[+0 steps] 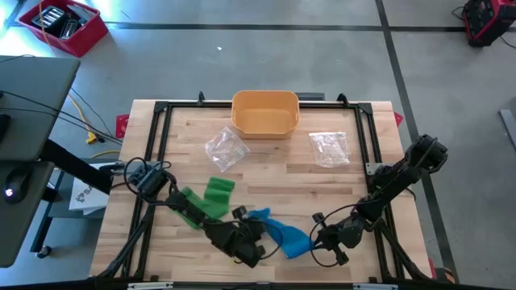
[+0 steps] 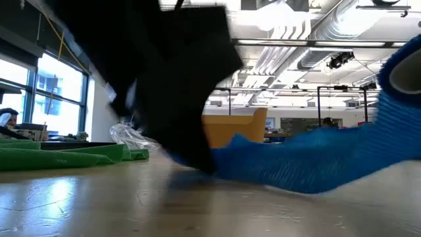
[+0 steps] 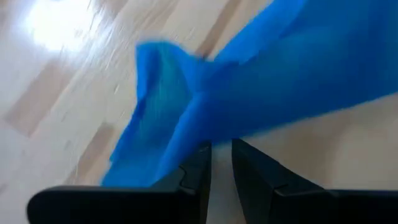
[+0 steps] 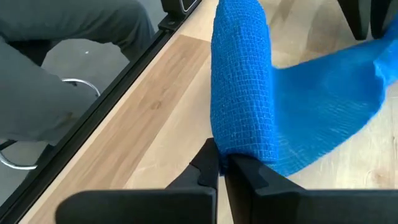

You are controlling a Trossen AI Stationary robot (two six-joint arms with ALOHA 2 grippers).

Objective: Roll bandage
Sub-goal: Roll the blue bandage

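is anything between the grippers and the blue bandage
No. The right gripper is shut on the rolled end of the blue bandage, and the left gripper is empty near its loose end. Nothing visible lies between.

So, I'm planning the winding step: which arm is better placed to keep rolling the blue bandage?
Probably the right: the right gripper is shut on the blue bandage's rolled end, while the left gripper is empty near its loose tail.
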